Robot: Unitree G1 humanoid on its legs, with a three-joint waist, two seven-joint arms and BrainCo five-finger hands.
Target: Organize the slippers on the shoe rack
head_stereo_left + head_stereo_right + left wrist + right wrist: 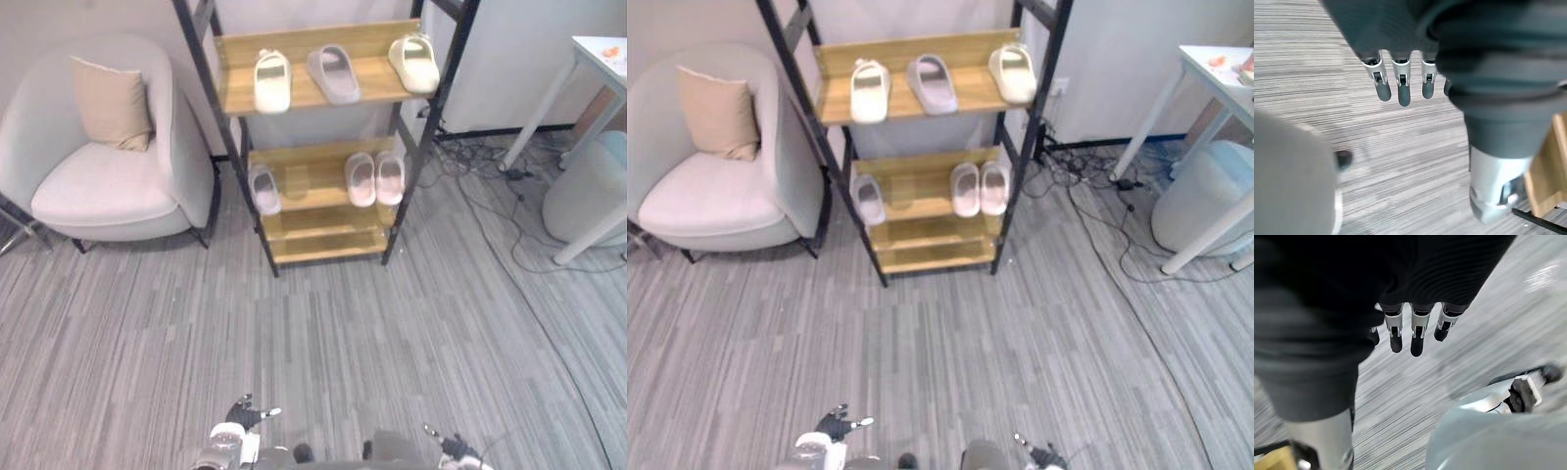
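The shoe rack has a black frame and wooden shelves and stands against the wall. On its top shelf lie a cream slipper, a grey slipper and another cream slipper. The middle shelf carries one grey slipper on the left and a pink pair side by side on the right. My left hand hangs low over the carpet, far in front of the rack, its fingers straight and holding nothing. My right hand hangs the same way, its fingers relaxed.
A pale armchair with a beige cushion stands left of the rack. To the right are a white table, a round grey bin and loose cables on the floor. Grey striped carpet lies between me and the rack.
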